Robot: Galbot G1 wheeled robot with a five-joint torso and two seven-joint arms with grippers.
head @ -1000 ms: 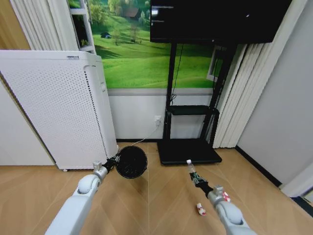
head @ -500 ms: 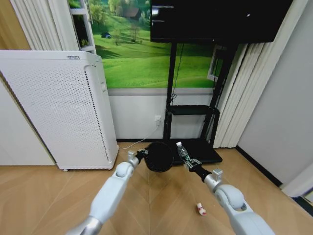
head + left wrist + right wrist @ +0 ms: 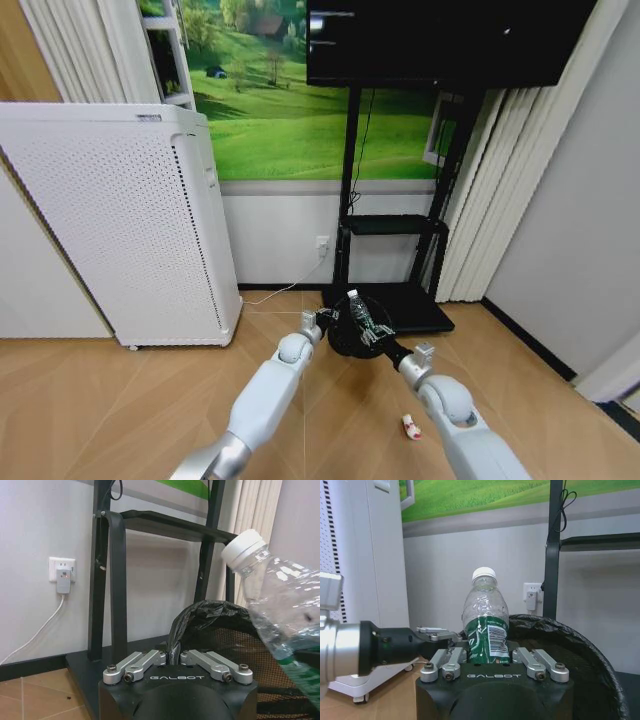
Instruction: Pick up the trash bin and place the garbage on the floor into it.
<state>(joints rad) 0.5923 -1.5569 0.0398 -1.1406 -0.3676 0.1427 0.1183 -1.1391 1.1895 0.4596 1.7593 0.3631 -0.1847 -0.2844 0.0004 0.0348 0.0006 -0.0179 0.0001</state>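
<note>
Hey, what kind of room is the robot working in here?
Probably a living room or a staged home demo space: herringbone wood floor, a dark screen on a black stand, a tall white perforated appliance, pleated curtains and a green meadow mural.

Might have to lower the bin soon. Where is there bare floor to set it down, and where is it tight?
Bare floor lies open in front of the white appliance, beside the left arm. It is crowded where the left gripper holds the trash bin and the right gripper holds the bottle before the black stand; a red-and-white piece lies by the right arm.
</note>
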